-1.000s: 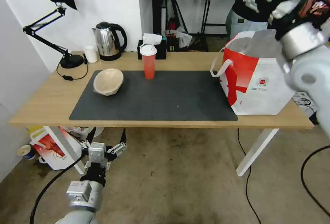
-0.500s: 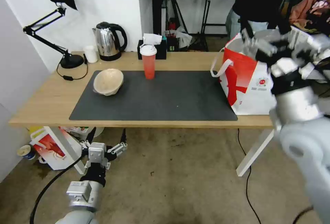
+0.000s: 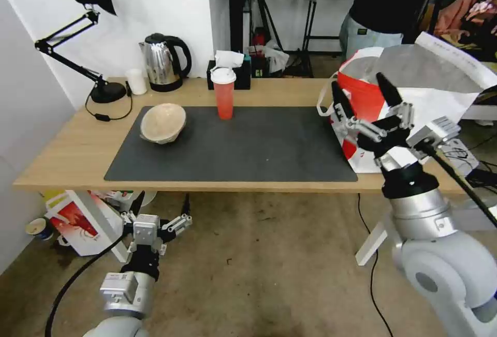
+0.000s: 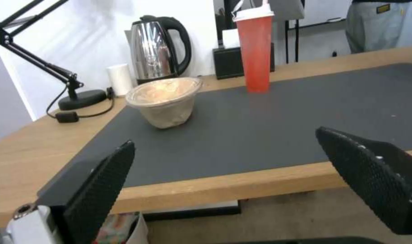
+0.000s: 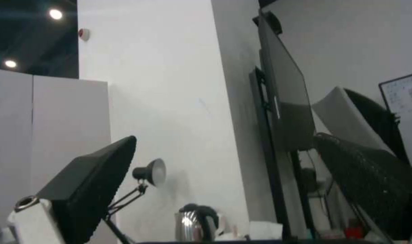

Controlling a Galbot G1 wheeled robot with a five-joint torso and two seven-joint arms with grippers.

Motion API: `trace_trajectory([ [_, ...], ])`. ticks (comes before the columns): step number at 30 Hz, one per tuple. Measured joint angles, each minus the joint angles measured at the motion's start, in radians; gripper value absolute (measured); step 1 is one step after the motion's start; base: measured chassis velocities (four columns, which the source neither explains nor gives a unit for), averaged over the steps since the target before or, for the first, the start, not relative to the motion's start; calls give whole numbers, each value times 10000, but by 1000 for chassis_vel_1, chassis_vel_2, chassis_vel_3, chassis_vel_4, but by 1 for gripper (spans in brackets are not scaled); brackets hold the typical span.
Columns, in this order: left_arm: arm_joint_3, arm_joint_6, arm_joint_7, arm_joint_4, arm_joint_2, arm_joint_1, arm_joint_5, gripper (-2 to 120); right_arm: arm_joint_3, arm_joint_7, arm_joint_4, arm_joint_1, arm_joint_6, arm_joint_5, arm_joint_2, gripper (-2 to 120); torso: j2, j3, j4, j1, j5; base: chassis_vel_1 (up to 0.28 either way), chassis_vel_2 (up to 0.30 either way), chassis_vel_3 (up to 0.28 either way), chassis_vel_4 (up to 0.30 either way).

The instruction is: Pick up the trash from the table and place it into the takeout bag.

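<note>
Presently my right gripper (image 3: pixel 365 96) is raised in front of the takeout bag (image 3: pixel 414 109), fingers spread wide and empty, tips pointing up and away from me. It sits at the near, left-hand face of the bag, at about rim height.

Takeout bag: stands at the right end of the surface (image 3: pixel 62 156), mouth open, silver lining visible; a white strap handle hangs over its left side. What lies inside cannot be made out from the head view.

My left gripper (image 3: pixel 159 213) is parked low, below the front edge of the surface, fingers spread and holding nothing.

Trash on the surface, both pieces on the dark grey mat (image 3: pixel 248 145):
- beige fibre bowl (image 3: pixel 162 122), at the mat's left end, upright; the left wrist view shows a clear film or lid over its mouth (image 4: pixel 165 93), contents not readable.
- red cup (image 3: pixel 224 93) with white lid, upright at the mat's far edge, just in front of the black tissue box (image 3: pixel 242 75).

Along the back edge, left of the cup: kettle (image 3: pixel 164 62), small white cup (image 3: pixel 136 81), desk lamp (image 3: pixel 98 42).
</note>
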Motion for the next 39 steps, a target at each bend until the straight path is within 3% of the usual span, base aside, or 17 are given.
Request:
trace_trajectory([
  [12, 0, 0, 0, 0, 0, 0, 0, 100, -456, -92, -305, -1543, 740, -1156, 326, 100, 0, 0, -1, 0, 1, 0, 0, 0, 0],
  [31, 0, 0, 0, 0, 0, 0, 0, 100, -454, 1744, -934, -3359, 1466, -3400, 478, 100, -2, 0, -1, 1, 1, 0, 0, 0, 0],
  [39, 0, 0, 0, 0, 0, 0, 0, 100, -242, 2297, -1086, -3834, 1691, -3657, 359, 100, -2, 0, -1, 2, 1, 0, 0, 0, 0],
])
